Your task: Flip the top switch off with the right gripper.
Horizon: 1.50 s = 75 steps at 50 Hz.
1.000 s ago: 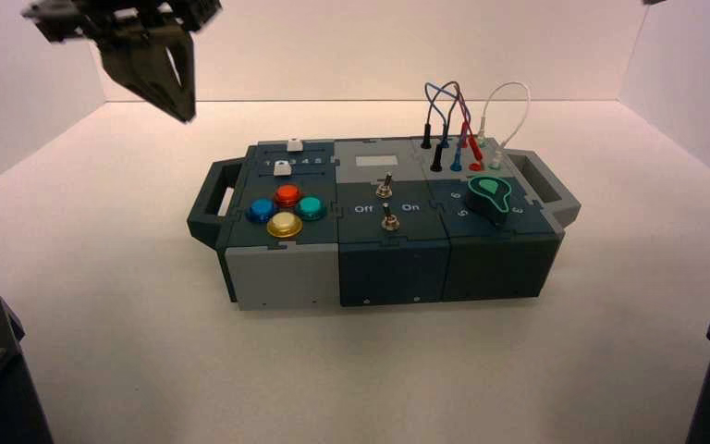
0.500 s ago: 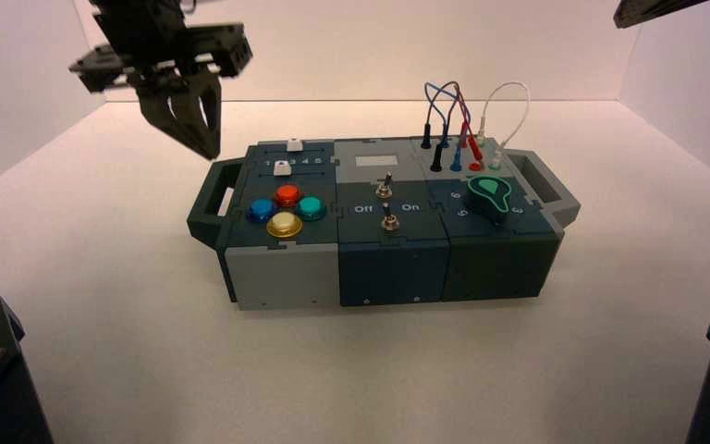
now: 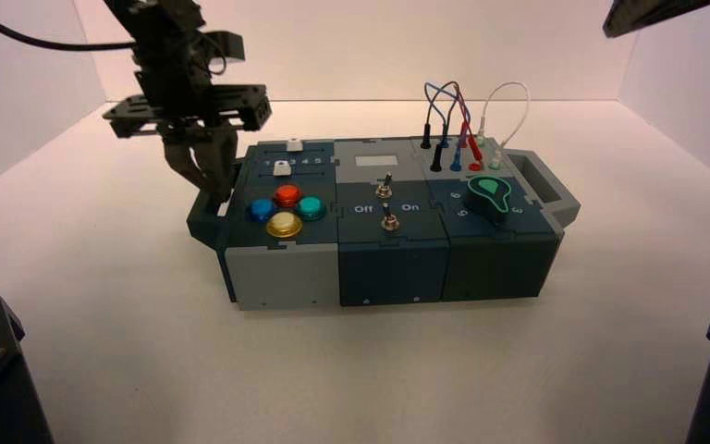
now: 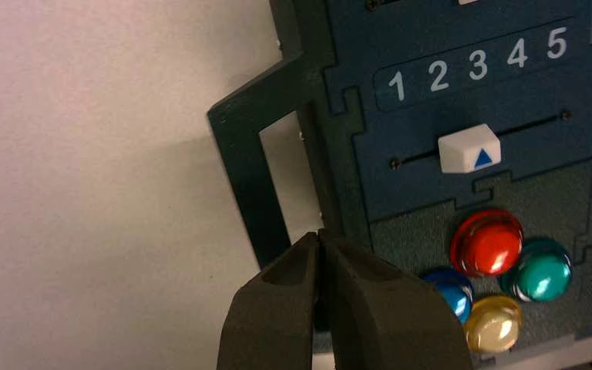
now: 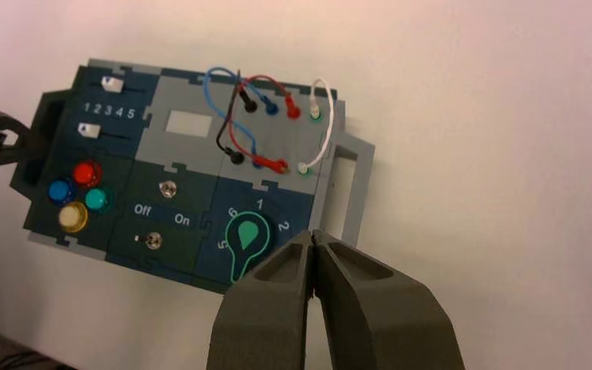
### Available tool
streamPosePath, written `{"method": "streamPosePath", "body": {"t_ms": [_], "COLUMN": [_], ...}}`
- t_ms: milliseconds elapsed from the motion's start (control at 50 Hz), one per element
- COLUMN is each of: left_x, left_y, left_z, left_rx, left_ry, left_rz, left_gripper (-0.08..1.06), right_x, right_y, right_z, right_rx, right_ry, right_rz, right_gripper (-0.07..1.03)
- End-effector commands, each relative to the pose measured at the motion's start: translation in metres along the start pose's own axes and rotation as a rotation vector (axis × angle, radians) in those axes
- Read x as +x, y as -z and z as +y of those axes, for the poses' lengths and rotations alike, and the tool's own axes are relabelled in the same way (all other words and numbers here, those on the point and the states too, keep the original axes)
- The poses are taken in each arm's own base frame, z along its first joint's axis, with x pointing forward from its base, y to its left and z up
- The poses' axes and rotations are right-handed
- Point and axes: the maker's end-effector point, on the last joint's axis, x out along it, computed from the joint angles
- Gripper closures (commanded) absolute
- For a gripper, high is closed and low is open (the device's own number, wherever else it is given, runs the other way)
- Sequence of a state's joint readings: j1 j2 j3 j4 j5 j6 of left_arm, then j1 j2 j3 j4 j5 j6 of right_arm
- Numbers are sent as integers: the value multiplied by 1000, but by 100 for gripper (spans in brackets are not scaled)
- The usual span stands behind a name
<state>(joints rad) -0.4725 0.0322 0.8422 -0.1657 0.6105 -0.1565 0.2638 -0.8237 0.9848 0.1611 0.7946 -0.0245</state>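
Observation:
The top switch (image 3: 385, 185) is a small metal toggle in the box's dark middle panel, beyond the "Off"/"On" lettering; it also shows in the right wrist view (image 5: 168, 187). My right gripper (image 5: 312, 233) is shut on nothing and hangs high above the box's right end, over the green knob (image 5: 247, 237) and far from the switch. In the high view only a dark piece of the right arm (image 3: 654, 13) shows at the top right corner. My left gripper (image 3: 214, 190) is shut and empty, its tips (image 4: 320, 235) just over the box's left handle (image 4: 247, 166).
The bottom switch (image 3: 389, 220) stands nearer the front. Red, blue, teal and yellow buttons (image 3: 286, 208) and two white sliders (image 3: 282, 167) fill the left section. Looped wires (image 3: 462, 116) rise from the back right. Handles stick out at both ends (image 3: 545, 180).
My left gripper has come down and to the right, from high at the back left to the box's left handle. The right arm has edged into the top right corner.

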Motion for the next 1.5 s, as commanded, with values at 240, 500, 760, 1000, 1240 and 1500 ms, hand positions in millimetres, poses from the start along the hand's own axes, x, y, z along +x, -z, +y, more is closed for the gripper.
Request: {"method": "streamPosePath", "body": {"t_ms": [240,500,760,1000,1240,1500], "left_x": [8,16,23,26,25,23], "left_y": [-12,-15,-14,-11,-8,-8], "left_z": [-1,-1,0,-4,-13,-18], "left_rx": [-19,-22,-27,-12,2,12], "left_ry": [-4,-9,-14,-16,-12,-10], "left_rz": [2,21,38,49,47,44], "left_gripper": [101,101,101,101,101,101], "right_x": [21,43,60,81,94,95], "right_y": [5,6,-3,0,7,15], "right_z": [3,20,33,35,42,53], "right_rx": [29,10,31,59,116,152], "right_ry": [-17,-60,-91,-84,-107,-141], "right_rz": [96,176,199,272,310,320], "right_gripper": [99,99,99,99,99,99]}}
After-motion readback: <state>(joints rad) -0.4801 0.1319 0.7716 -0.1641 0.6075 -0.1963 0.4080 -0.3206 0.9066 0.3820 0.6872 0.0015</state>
